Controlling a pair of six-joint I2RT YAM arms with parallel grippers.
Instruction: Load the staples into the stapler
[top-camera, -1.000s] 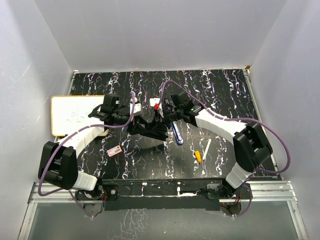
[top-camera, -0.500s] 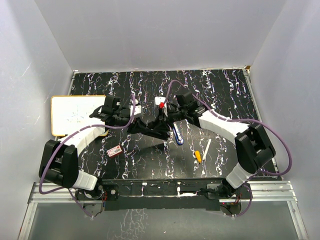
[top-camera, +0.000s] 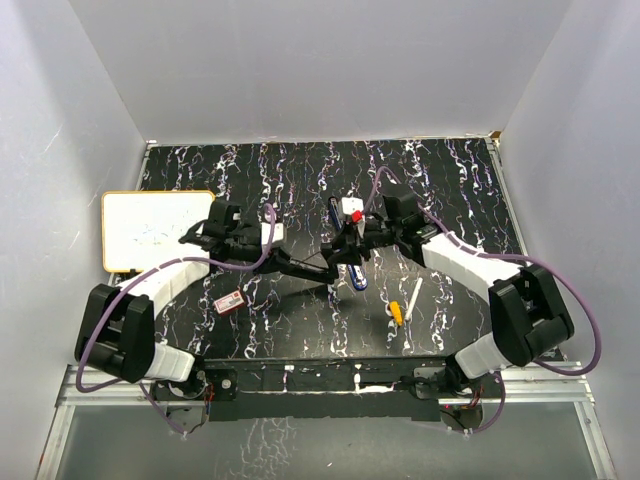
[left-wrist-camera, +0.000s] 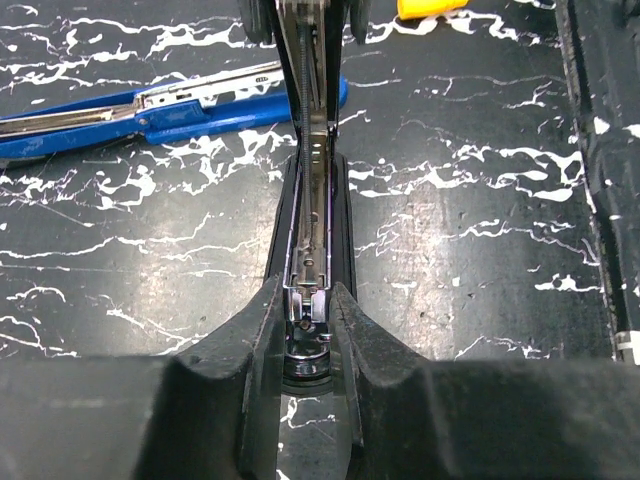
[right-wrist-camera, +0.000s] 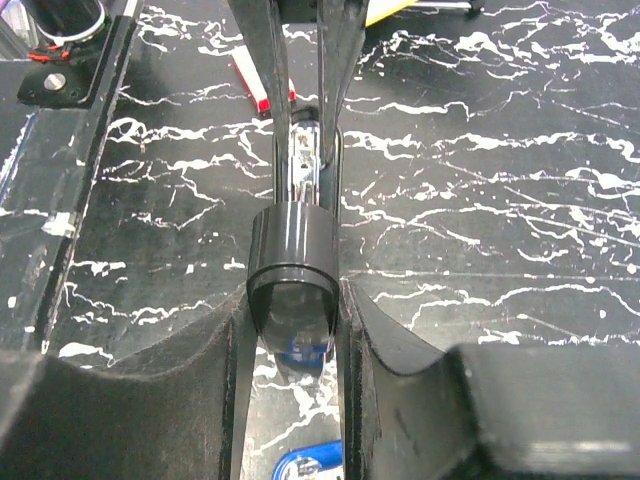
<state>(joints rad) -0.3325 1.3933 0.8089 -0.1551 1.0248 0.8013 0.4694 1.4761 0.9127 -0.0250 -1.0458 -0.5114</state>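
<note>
Staples (top-camera: 229, 301) lay on the surface (top-camera: 450, 190); the left end effector (left-wrist-camera: 306, 298) clamped the black stapler (left-wrist-camera: 312, 200) at its front, the right end effector (right-wrist-camera: 293, 295) gripped its raised top.

A black table top (top-camera: 440, 180) veined with white is enclosed by three plain pale walls: a back wall (top-camera: 320, 70), a left wall (top-camera: 60, 130) and a right wall (top-camera: 585, 130). A metal rail (top-camera: 560, 384) is fixed along the surface's near edge. Everything is softly and evenly lit.
</note>
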